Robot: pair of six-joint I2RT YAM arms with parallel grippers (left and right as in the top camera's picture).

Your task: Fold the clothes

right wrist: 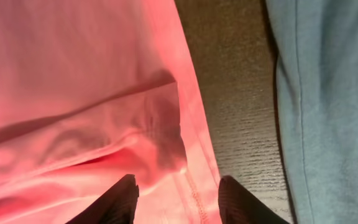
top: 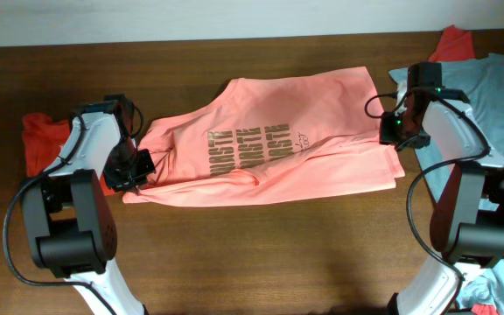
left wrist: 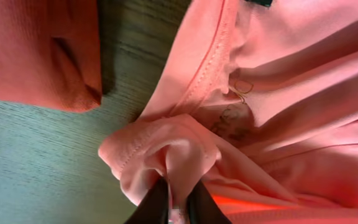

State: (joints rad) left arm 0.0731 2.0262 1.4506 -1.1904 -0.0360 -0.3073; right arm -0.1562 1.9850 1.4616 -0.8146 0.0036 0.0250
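**A:** Folding seems about halfway, tbh. The pink shirt [top: 269, 149] is laid flat across the middle of the table [top: 261, 254], and a lengthwise fold is judged done.

**B:** Yep. A bunch of its left end is pinched by the left gripper [left wrist: 178, 208], fingers nearly together. The right gripper [right wrist: 178, 186] is held over the right hem, fingers apart, nothing gripped. A fresh grip is probably needed for the crosswise fold.
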